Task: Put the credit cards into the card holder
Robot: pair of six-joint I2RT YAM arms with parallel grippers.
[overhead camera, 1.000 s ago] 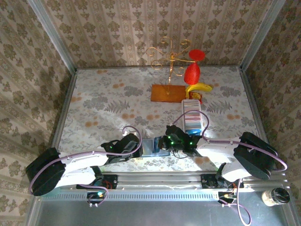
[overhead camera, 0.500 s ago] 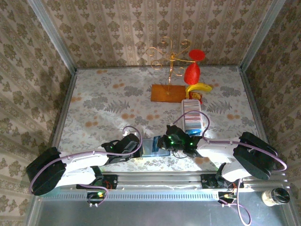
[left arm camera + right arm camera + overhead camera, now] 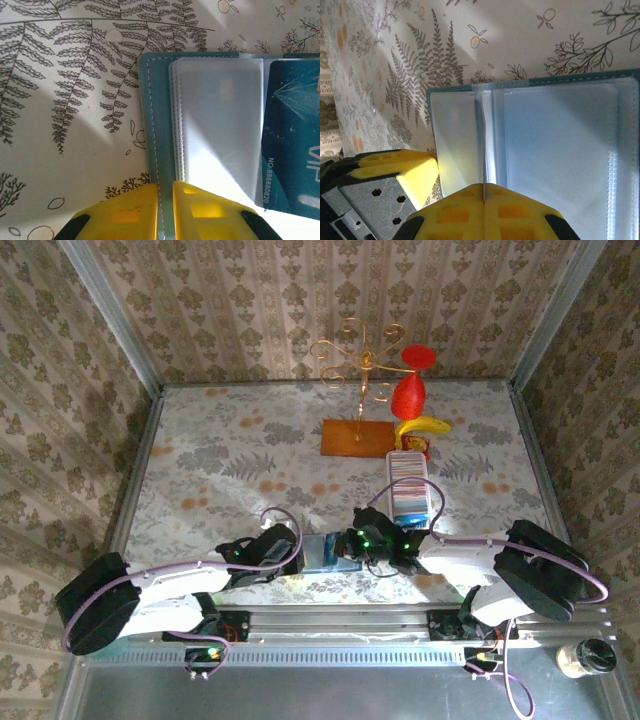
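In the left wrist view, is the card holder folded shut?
No, the card holder lies open on the table, its clear sleeves exposed.

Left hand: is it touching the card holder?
Touching. The left wrist view shows the left hand with its yellow fingers part open, resting on the card holder's teal cover edge.

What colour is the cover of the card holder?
The card holder is teal with pale stitching; clearest in the left wrist view.

Top view's bright and even, white glare on the surface (image 3: 310,586) by the arm bases. Left wrist: a hard wedge of light washes out the card holder (image 3: 220,165), yellow fingers (image 3: 125,217) blurred. Right wrist: soft diagonal shadows, fingers (image 3: 455,215) out of focus.
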